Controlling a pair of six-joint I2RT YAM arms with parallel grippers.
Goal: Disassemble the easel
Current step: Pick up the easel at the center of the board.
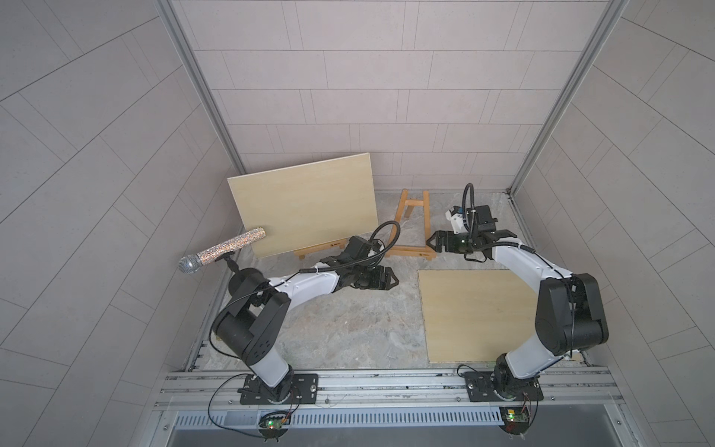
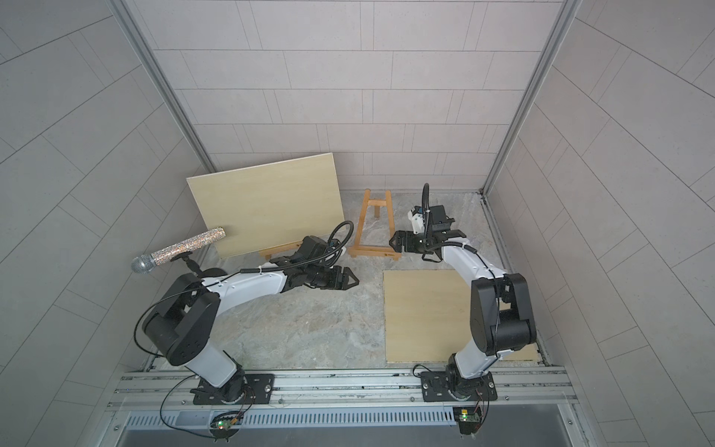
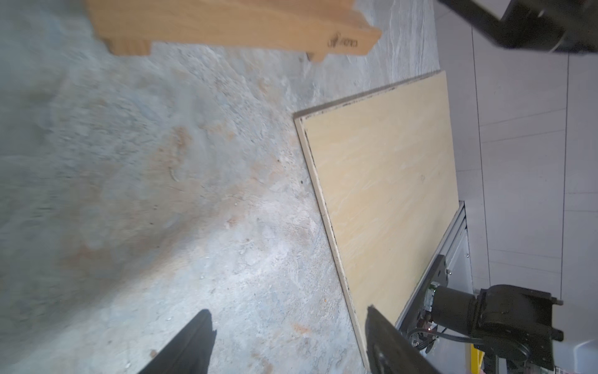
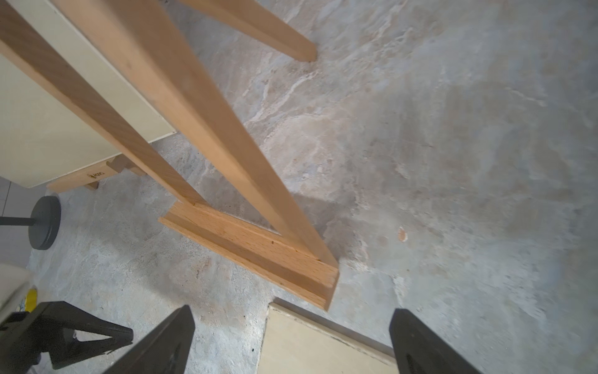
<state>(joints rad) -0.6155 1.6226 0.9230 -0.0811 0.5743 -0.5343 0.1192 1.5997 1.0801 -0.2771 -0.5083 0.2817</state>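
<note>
An empty wooden A-frame easel [image 1: 410, 253] [image 2: 373, 253] stands at the back middle. To its left, a second easel [image 4: 84, 178] carries a pale board [image 1: 305, 205] [image 2: 267, 205]. Another pale board [image 1: 476, 313] [image 3: 385, 194] lies flat at the right. My right gripper [image 1: 429, 243] [image 4: 291, 309] is open just off the right end of the empty easel's ledge [image 4: 259, 255], above the flat board's corner. Low over the table, in front of that ledge [image 3: 233, 29], my left gripper [image 1: 392, 279] [image 3: 288, 311] is open and holds nothing.
A glittery microphone [image 1: 224, 251] on a black stand [image 4: 45, 223] rises at the left, its handle overlapping the standing board's lower left corner. Tiled walls close in the back and both sides. A metal rail [image 1: 387, 383] with both arm bases runs along the front.
</note>
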